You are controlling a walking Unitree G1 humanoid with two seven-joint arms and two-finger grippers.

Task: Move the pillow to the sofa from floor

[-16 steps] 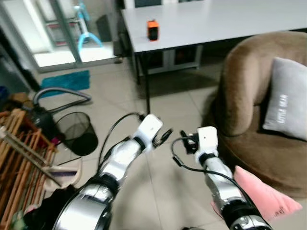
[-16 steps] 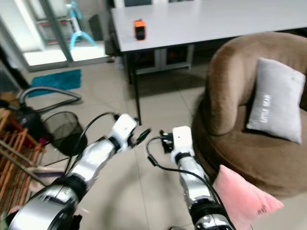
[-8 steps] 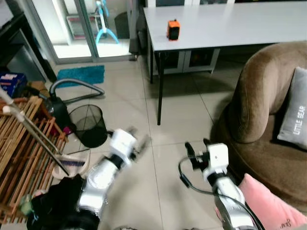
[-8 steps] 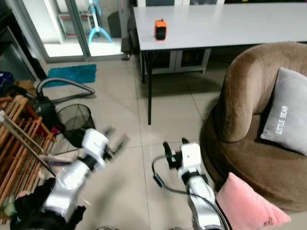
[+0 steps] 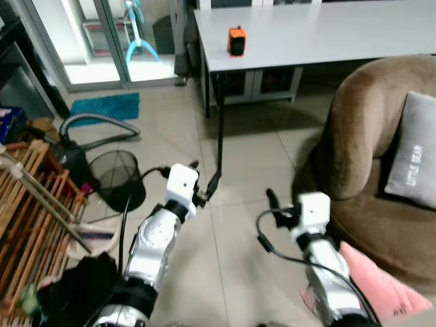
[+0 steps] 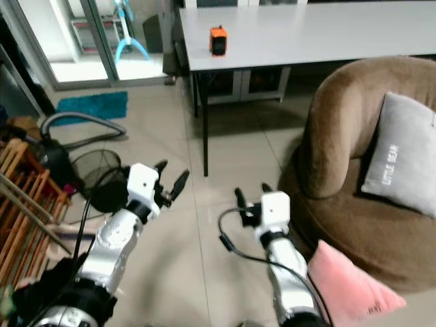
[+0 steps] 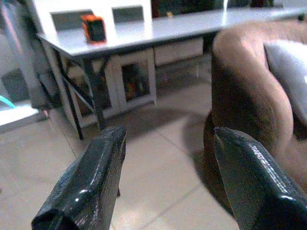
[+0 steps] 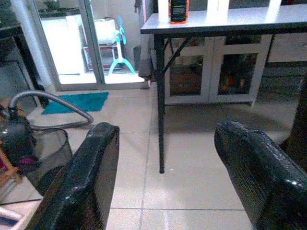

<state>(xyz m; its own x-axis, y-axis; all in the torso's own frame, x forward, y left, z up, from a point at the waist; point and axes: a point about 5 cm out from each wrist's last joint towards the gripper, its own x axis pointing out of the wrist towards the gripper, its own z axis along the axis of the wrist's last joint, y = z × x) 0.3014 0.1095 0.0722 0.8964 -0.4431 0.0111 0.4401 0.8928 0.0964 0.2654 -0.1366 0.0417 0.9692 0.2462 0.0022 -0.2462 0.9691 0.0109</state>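
pink pillow point(image 5: 378, 289) lies on the floor point(image 5: 252, 163), low on the robot's right, leaning against the base of the brown sofa point(image 5: 354, 136). it partly sits behind the right forearm. not on the seat yet.

left gripper point(image 5: 203, 182) is raised in front of the body over bare tile, fingers spread wide, nothing between them. right gripper point(image 6: 249, 197) is also raised, pointing toward the table leg point(image 5: 219, 146), fingers wide apart and empty. neither one touches the pillow; both are well apart from it.

on the sofa seat there is already a grey cushion point(image 5: 413, 153), upright against the back. white table point(image 5: 306, 30) behind, orange box point(image 5: 236, 41) on it. wire bin point(image 5: 116, 178) and wooden rack point(image 5: 30, 204) to the robot's left.

progress, as judged: nothing done so far. left to do: turn toward the pillow, reach down, grasp, lift, set on the seat beside the grey cushion.
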